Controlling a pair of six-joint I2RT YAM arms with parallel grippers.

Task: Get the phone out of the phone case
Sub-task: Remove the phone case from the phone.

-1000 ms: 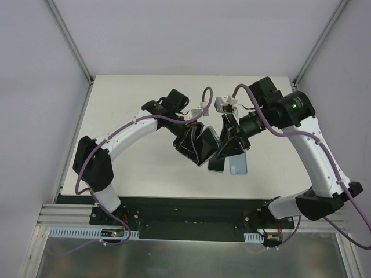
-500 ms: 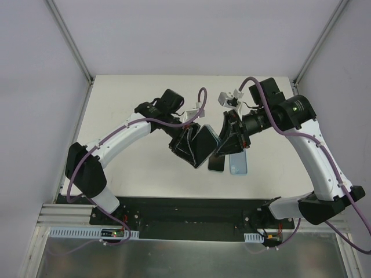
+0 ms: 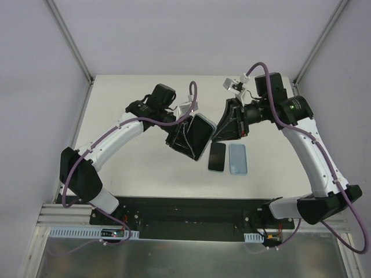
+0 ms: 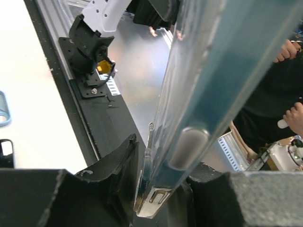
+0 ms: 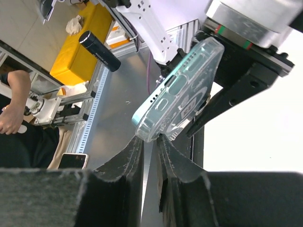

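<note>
A teal phone in a clear phone case [image 3: 199, 133] is held in the air over the table's middle. My left gripper [image 3: 186, 138] is shut on it; in the left wrist view the cased phone [image 4: 213, 71] stands edge-on between the gripper's [image 4: 160, 191] black pads. In the right wrist view the clear case [image 5: 182, 90] shows its back, tilted. My right gripper [image 5: 150, 141] has its jaws almost together, pinching the case's lower corner. From above, the right gripper [image 3: 217, 132] meets the phone's right edge.
A black phone [image 3: 217, 156] and a light blue case or phone [image 3: 237, 158] lie side by side on the white table [image 3: 127, 104], below the grippers. The black base rail [image 3: 185, 211] runs along the near edge. Frame posts stand at the back corners.
Both grippers have risen away from the two items on the table. My left arm has carried the cased phone up and to the left, and the right gripper has followed.
</note>
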